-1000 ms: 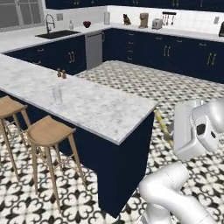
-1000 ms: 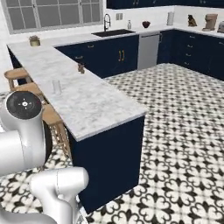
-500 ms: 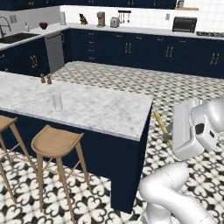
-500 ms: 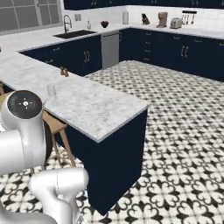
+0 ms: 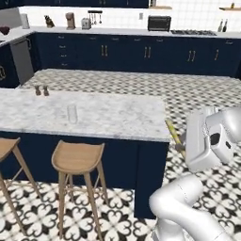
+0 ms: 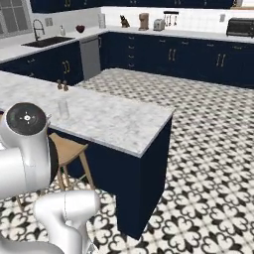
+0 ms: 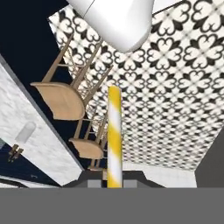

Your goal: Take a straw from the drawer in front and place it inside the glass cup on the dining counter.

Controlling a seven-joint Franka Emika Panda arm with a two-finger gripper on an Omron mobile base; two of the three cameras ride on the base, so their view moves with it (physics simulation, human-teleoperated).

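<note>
I've got the dining counter (image 5: 117,117) running L-R across the left base cam, its near-right corner just beside my gripper (image 5: 181,147); beyond that end edge there's wide open patterned floor (image 6: 208,149) up to the far cabinets. Glass cup (image 5: 72,113) stands upright mid-slab, well back from the corner, nearer the stool-side edge, w/ two small shakers (image 5: 41,90) near the far edge. Stools (image 5: 77,160) are tucked under the near edge, so that side's tight. Fingers are clamped together on the straw (image 7: 114,135); in the hand cam it sticks straight out from between them, yellow-and-white striped, long axis in line w/ the gripper. In the left base cam the straw shows as a thin tan stick slanting up-left from the hand toward the counter's corner, free end close to the edge, can't tell if touching. Fingertips themselves are visible beside the hand there. In the right base cam the cup (image 6: 63,109) is faint, just right of my arm.
</note>
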